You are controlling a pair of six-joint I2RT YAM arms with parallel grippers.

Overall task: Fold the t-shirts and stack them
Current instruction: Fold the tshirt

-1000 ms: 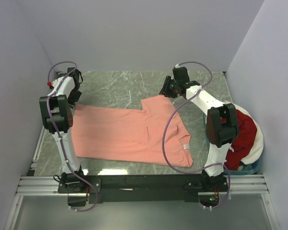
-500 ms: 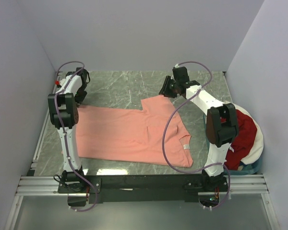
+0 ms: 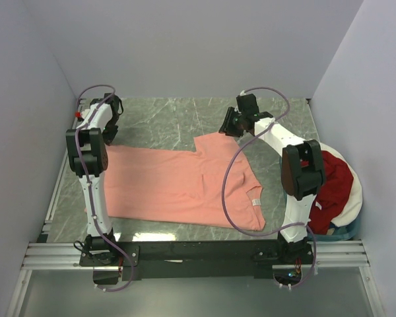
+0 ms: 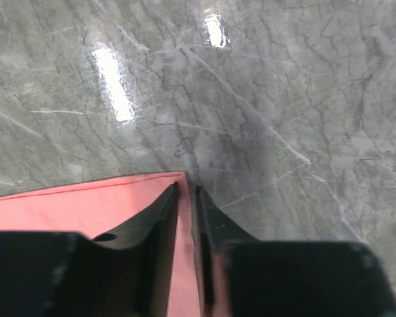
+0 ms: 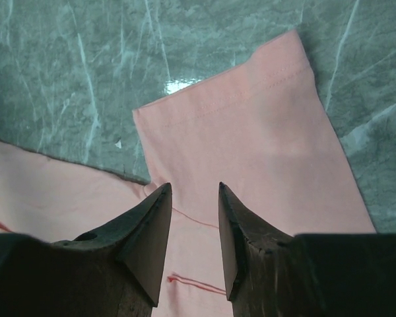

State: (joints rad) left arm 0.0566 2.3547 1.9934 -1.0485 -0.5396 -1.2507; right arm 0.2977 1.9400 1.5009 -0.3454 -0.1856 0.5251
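1. Salmon-pink soft-cloth t-shirt [image 3: 171, 185] lies spread flat on the grey-green marbled stone bench [image 3: 165, 115]. Its small white neck label [image 3: 256, 201] is toward the near right, and one short sleeve points to the far side.
2. My left pincer [image 4: 186, 191] is down at the shirt's far-left corner, right at the edge of the cloth. Its jaws stand narrow, with a thin strip of pink showing between them. Whether they actually pinch the cloth I cannot tell.
3. My right pincer [image 5: 193, 198] hangs over the far sleeve, near where the sleeve meets the body. Its jaws are moderately apart and hold nothing, and the pink cloth shows beneath the gap.
4. Dark red soft-cloth t-shirt [image 3: 333, 181] sits crumpled in the round white-rimmed basket [image 3: 356, 191] at the bench's right edge. It is beside my right arm and apart from the pink shirt.
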